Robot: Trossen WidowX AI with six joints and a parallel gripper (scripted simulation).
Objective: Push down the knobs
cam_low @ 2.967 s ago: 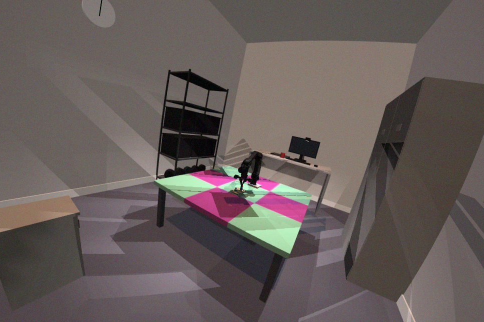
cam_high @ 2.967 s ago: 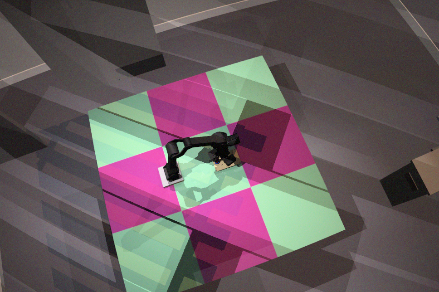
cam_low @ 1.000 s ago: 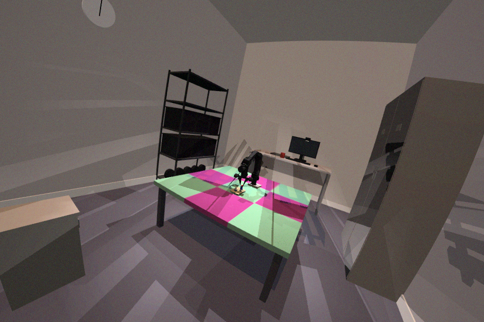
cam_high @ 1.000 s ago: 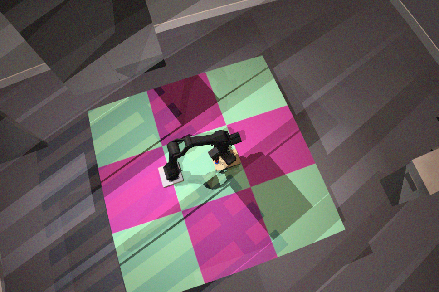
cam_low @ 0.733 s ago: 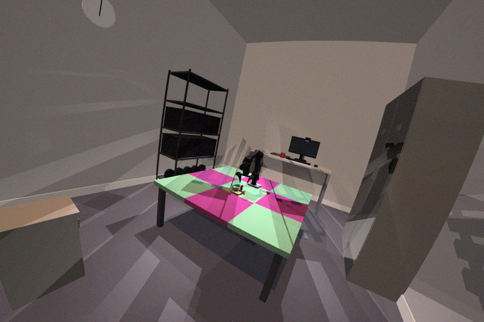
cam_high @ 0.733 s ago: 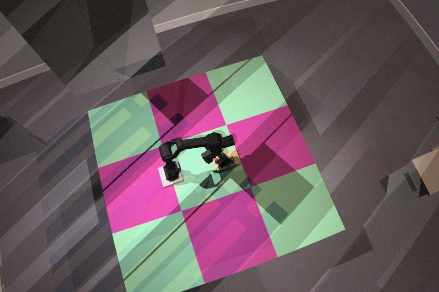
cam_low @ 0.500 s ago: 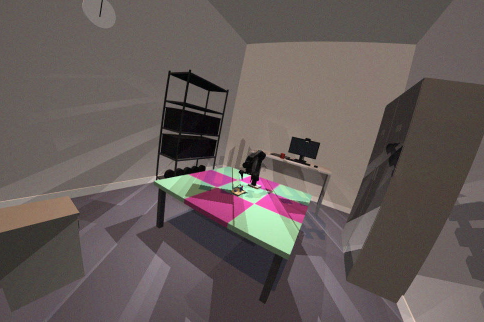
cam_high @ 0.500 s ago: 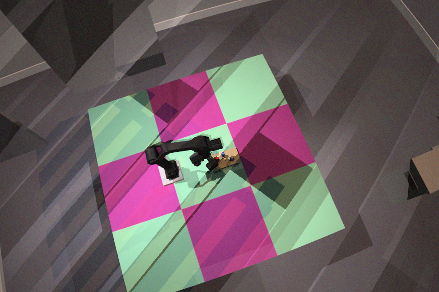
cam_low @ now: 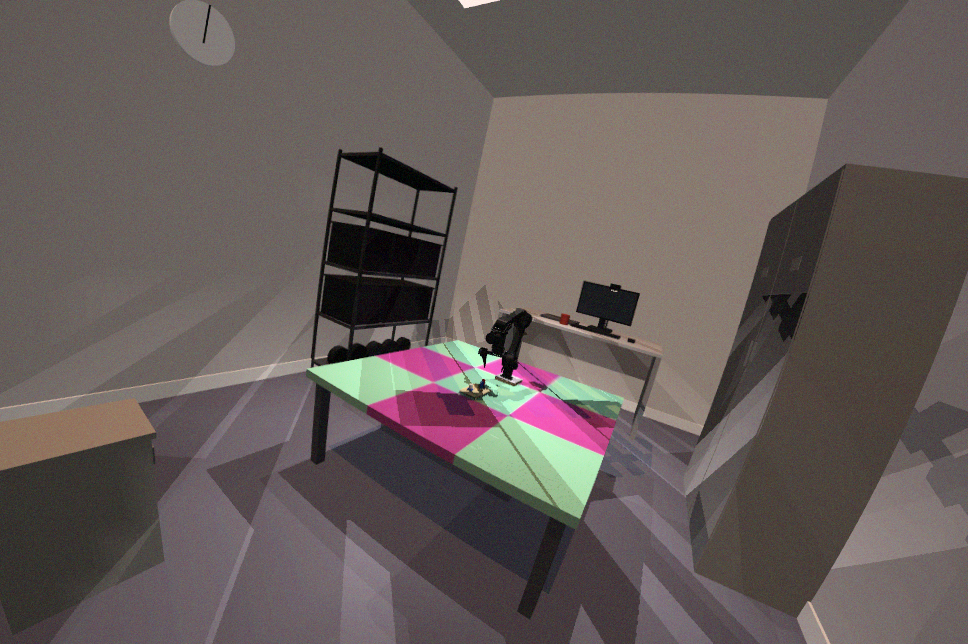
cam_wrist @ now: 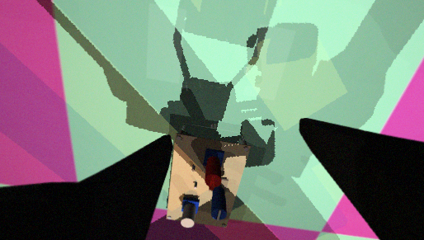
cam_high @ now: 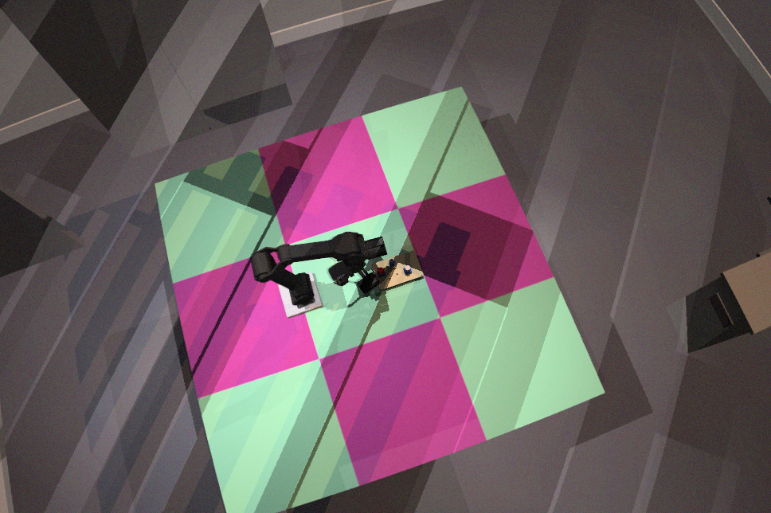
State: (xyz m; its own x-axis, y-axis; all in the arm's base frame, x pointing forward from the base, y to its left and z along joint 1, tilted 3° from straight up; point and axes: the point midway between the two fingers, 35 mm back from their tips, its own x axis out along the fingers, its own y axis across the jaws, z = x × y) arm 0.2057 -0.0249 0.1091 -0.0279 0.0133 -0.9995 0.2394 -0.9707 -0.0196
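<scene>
The tan circuit board (cam_high: 398,281) (cam_wrist: 236,166) stands on the table. In the wrist view it is low in the picture. A red knob (cam_wrist: 213,172) (cam_high: 381,271) rises over a blue potentiometer body. A dark blue knob (cam_wrist: 219,206) (cam_high: 392,262) with a pale pointer line stands beside it, its base hidden behind the red one. A dark post with a pale top (cam_wrist: 187,223) rises from another blue body. Whether each knob sits against its potentiometer cannot be told. My gripper (cam_wrist: 233,133) is open and empty, raised off the board on its robot-base side, touching no knob.
The arm's pale base plate (cam_high: 315,294) stands left of the board in the top view. The checkered table (cam_high: 398,387) carries strong shadows. A shelf rack (cam_low: 382,273), a desk with a monitor (cam_low: 607,302), and a tall cabinet (cam_low: 819,379) stand away from the table.
</scene>
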